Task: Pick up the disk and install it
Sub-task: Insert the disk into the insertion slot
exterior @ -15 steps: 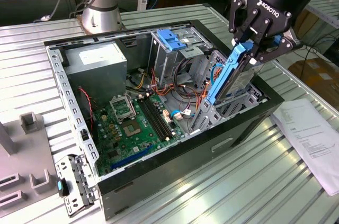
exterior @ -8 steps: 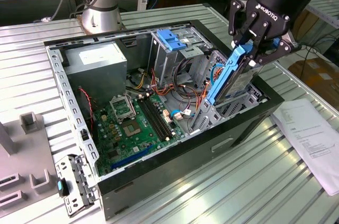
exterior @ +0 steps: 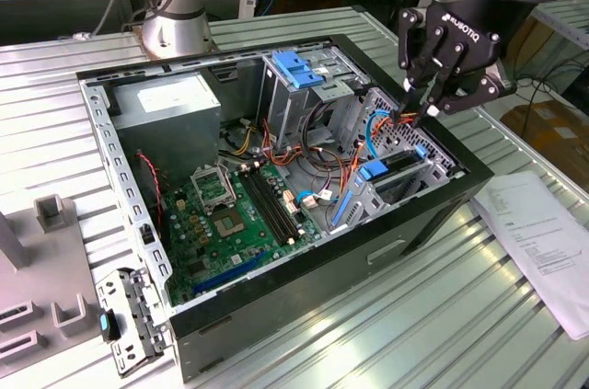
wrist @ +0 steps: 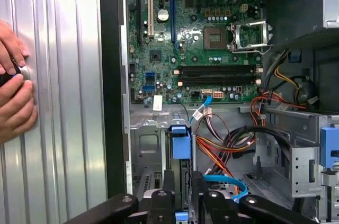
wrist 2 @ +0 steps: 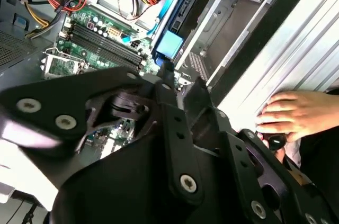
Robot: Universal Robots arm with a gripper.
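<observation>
One disk, one open PC case, one pincer (mine). Disk stands on edge in the case's drive bay with my pincer closing just above it, not holding it. Ribbed metal table, one paper sheet. Orange cables crowd the bay; a person's two hands rest beside the case.

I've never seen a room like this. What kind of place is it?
Probably a robotics lab or workshop: a robot arm reaches over an open computer case on a ribbed metal table.
</observation>
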